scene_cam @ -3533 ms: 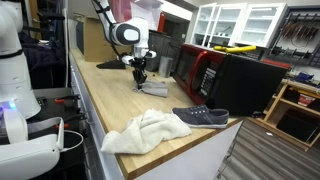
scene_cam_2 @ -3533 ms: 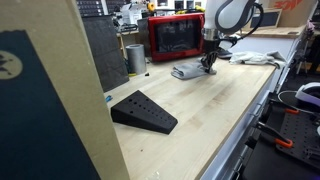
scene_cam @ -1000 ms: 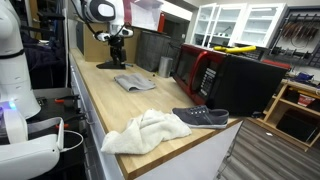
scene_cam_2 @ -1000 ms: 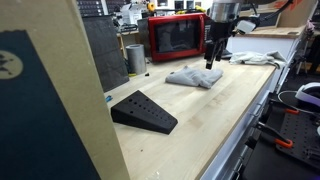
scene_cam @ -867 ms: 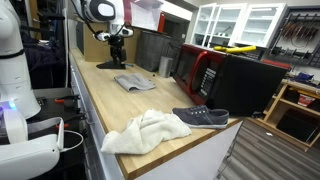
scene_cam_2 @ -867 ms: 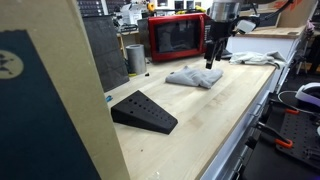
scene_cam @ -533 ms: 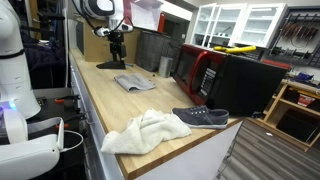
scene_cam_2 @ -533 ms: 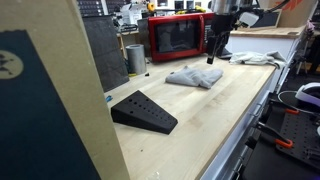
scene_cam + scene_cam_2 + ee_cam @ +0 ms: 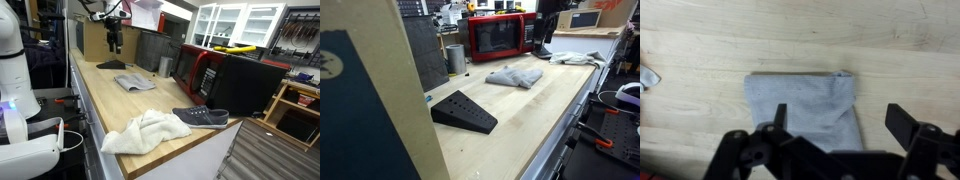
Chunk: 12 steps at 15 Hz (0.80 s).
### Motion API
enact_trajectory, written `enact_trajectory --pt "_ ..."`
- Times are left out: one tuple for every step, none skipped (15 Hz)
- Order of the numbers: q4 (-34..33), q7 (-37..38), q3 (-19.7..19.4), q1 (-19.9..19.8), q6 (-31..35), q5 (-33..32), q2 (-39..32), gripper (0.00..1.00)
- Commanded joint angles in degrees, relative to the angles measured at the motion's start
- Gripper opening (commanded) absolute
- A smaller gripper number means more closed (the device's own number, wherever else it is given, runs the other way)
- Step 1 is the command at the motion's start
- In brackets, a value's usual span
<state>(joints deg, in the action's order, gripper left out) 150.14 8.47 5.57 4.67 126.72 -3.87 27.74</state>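
The tool (image 9: pixel 840 122) hangs clear of the wooden surface (image 9: pixel 695 45) with its fingers (image 9: pixel 780 114) spread wide and nothing between them. In the wrist view the folded grey cloth (image 9: pixel 800 105) lies flat directly beneath, at the centre of the frame, not touched. In both exterior views the tool (image 9: pixel 113 38) (image 9: pixel 542 40) sits near the top of the frame, well above the cloth (image 9: pixel 135 83) (image 9: pixel 515 76). A red microwave (image 9: pixel 498 36) stands behind the cloth, and a black wedge (image 9: pixel 463 111) rests lower left. Toward the bottom of an exterior view lie a white towel (image 9: pixel 148 130) and what looks like a dark shoe (image 9: pixel 202 117).
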Motion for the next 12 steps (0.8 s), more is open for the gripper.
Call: enact_trajectory --pt "-3.36 -0.57 -1.4 -1.04 -6.49 2.36 2.81 1.0" --pt "-4.27 -0.82 -1.96 -1.37 -7.93 2.75 3.4 1.0" --pt "-5.14 -1.0 -2.57 -1.67 -9.08 3.14 3.9 1.0" --pt "-6.06 -1.66 -3.52 -1.74 -10.39 4.04 4.52 1.0" --pt "-6.89 -2.21 -4.4 -1.69 -11.61 5.29 5.11 1.0" --pt "-7.45 -2.16 -4.91 -1.94 -12.52 6.07 5.92 1.0" --pt "-7.4 -2.37 -5.74 -1.71 -13.29 7.8 7.16 1.0" --pt "-6.6 -1.07 -4.04 -2.36 -10.48 5.64 5.01 1.0" --pt "-7.03 -1.31 -4.56 -2.45 -11.34 6.52 5.74 1.0" --pt "-7.11 -1.58 -4.83 -2.48 -11.63 6.98 6.33 1.0" --pt "-7.1 -1.77 -4.93 -2.48 -11.78 7.1 6.67 1.0" --pt "-7.09 -1.78 -4.93 -2.47 -11.84 7.13 6.83 1.0"
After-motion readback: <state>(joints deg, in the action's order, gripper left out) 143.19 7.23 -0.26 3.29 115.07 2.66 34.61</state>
